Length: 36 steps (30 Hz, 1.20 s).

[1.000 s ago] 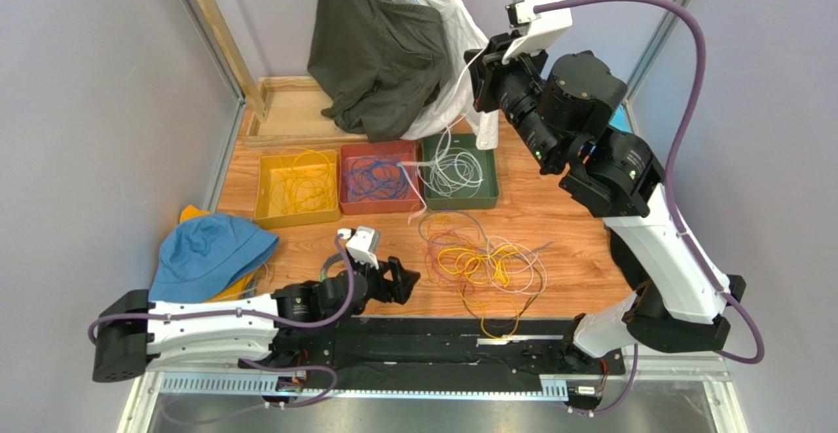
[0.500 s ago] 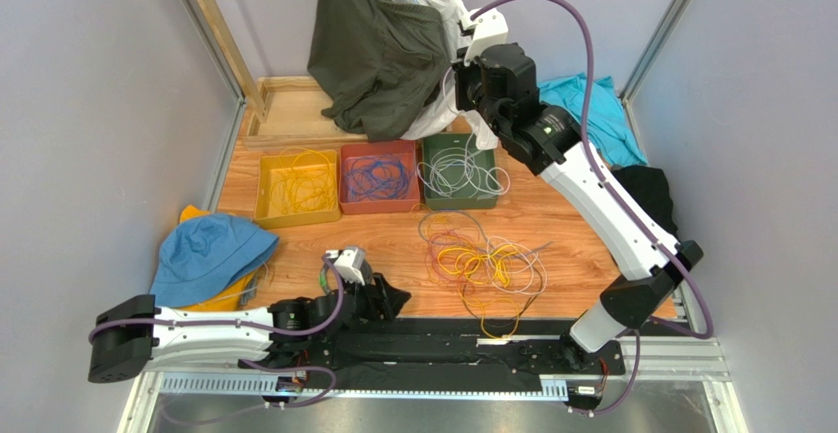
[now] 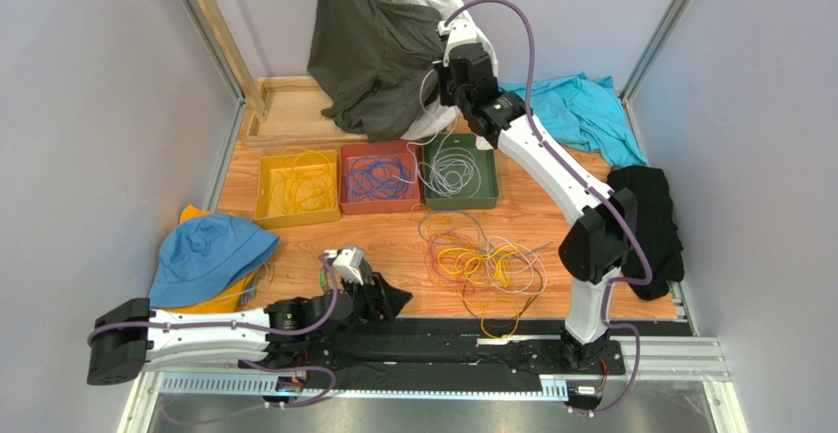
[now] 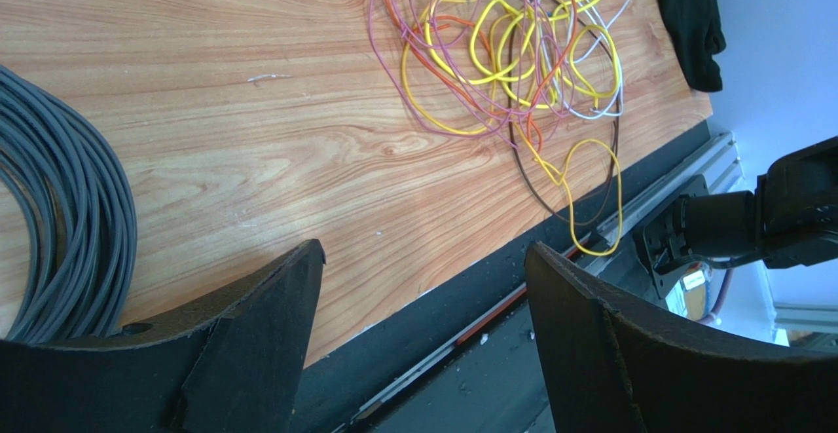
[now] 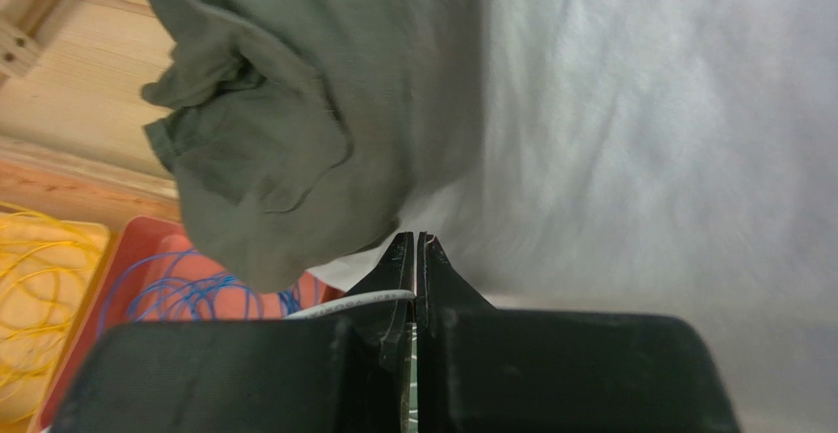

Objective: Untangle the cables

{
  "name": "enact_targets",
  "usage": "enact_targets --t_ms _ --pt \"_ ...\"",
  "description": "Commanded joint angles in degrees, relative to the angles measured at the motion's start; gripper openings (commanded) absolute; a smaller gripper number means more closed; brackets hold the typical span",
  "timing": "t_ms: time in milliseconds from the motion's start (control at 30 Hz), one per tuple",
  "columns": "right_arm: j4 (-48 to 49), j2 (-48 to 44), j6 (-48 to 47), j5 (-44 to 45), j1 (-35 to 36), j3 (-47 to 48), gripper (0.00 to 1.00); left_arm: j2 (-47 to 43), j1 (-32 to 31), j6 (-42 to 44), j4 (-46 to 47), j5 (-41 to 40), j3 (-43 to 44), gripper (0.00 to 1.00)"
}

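A tangle of yellow, orange-red, purple, white and dark cables [image 3: 482,266] lies on the wooden table, and also shows in the left wrist view [image 4: 502,50]. My right gripper [image 3: 445,81] is raised at the back, in front of the hanging clothes. It is shut [image 5: 414,256] on a white cable [image 5: 344,303]. That cable [image 3: 426,133] hangs down to the white coil in the green tray [image 3: 489,195]. My left gripper [image 3: 393,300] is open and empty [image 4: 423,251], low over the table's near edge, left of the tangle.
A yellow tray [image 3: 264,197] holds yellow cables and a red tray [image 3: 346,202] blue ones. An olive garment [image 3: 379,50] hangs behind. Teal cloth [image 3: 580,109] and black cloth [image 3: 649,217] lie right, a blue hat [image 3: 211,251] left. A grey cable coil [image 4: 59,227] lies by the left gripper.
My right arm has swung left and back, carrying the white cable's end toward the hanging clothes; the white coil settled into the green tray. My left gripper drew back slightly toward the near edge.
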Motion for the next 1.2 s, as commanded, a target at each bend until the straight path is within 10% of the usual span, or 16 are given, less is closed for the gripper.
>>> enact_targets --t_ms 0,700,900,1167 --pt "7.6 1.6 -0.5 1.5 -2.9 -0.9 0.0 -0.5 -0.2 0.1 0.9 0.7 -4.6 0.84" --pt "11.2 2.9 3.3 7.5 -4.7 -19.2 0.06 0.0 -0.3 0.7 0.9 0.4 -4.7 0.84" --pt "8.1 0.0 8.7 9.2 -2.5 -23.0 0.64 -0.5 -0.3 1.6 0.8 0.3 -4.2 0.84" --pt "10.0 -6.8 12.3 13.0 -0.1 -31.8 0.72 -0.6 -0.3 1.8 0.0 1.2 -3.6 0.84"
